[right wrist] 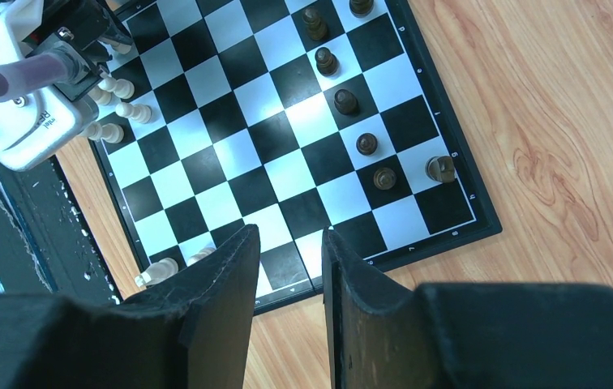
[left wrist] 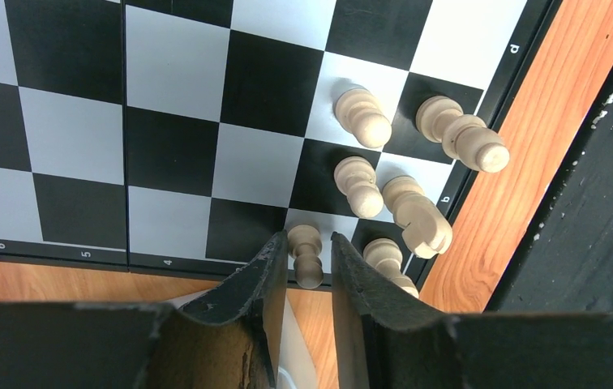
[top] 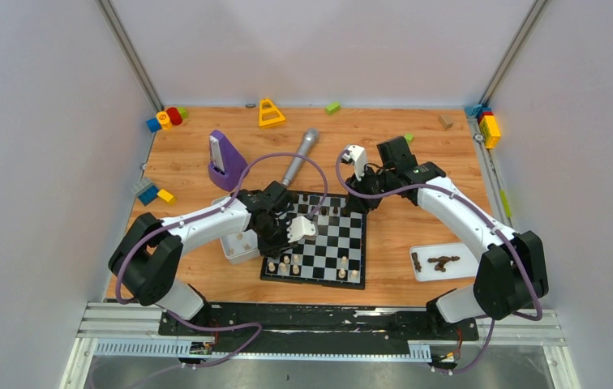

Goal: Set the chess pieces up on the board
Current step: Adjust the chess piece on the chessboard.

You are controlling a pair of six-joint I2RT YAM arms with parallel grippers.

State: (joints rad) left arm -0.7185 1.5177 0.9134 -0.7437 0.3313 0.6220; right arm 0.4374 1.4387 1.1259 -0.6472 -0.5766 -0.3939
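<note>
The chessboard (top: 327, 235) lies in the middle of the table. Several pale pieces (left wrist: 364, 117) stand bunched at its near left corner. My left gripper (left wrist: 307, 237) hovers over that corner (top: 291, 231), narrowly open, with a pale pawn (left wrist: 307, 258) standing on an edge square between its fingers and a slim gap on each side. Dark pawns (right wrist: 345, 101) line the board's far side. High above the board's far edge, my right gripper (right wrist: 287, 231) stands open with nothing in it (top: 366, 185).
A white bin (top: 238, 243) sits left of the board under my left arm. A white tray (top: 441, 261) with dark pieces lies on the right. A purple stand (top: 224, 158), a grey cylinder (top: 299, 158), a yellow triangle (top: 271, 113) and toy blocks (top: 165, 119) lie behind.
</note>
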